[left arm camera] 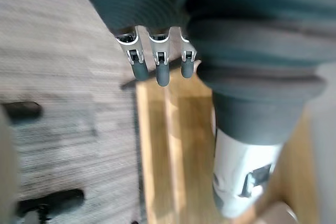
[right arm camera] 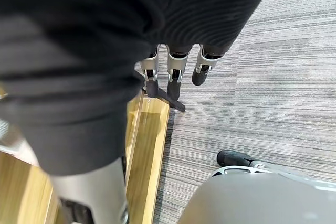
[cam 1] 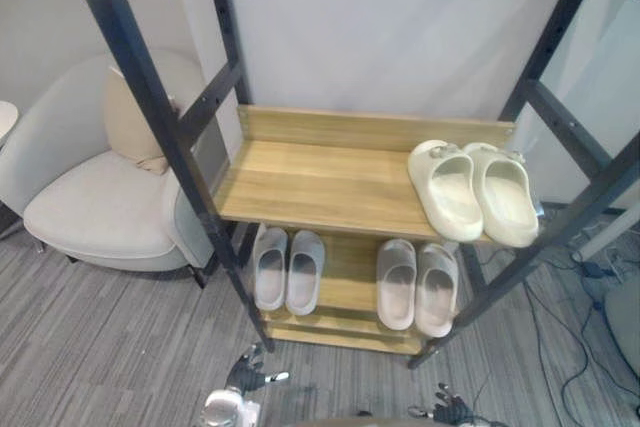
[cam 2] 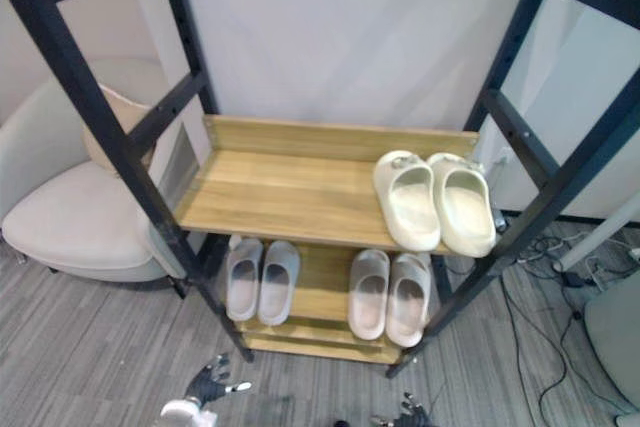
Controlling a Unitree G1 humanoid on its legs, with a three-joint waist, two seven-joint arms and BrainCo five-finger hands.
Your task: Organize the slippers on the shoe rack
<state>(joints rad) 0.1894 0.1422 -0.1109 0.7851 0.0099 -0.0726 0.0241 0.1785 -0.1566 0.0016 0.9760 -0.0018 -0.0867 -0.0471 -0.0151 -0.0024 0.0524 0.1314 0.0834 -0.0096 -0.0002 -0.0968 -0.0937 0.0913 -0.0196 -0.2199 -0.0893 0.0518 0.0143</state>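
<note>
The shoe rack has a black frame and three wooden shelves. A cream pair of slippers lies side by side at the right end of the upper shelf, toes away from me. On the middle shelf rest two pale grey pairs, one on the left and one on the right. My left hand hangs low in front of the rack, fingers straight and empty. My right hand is also low, at the rack's right front corner, its fingers straight with nothing in them.
A cream armchair with a beige cushion stands left of the rack. Cables trail on the grey carpet to the right. A white wall backs the rack. The left part of the upper shelf is bare wood.
</note>
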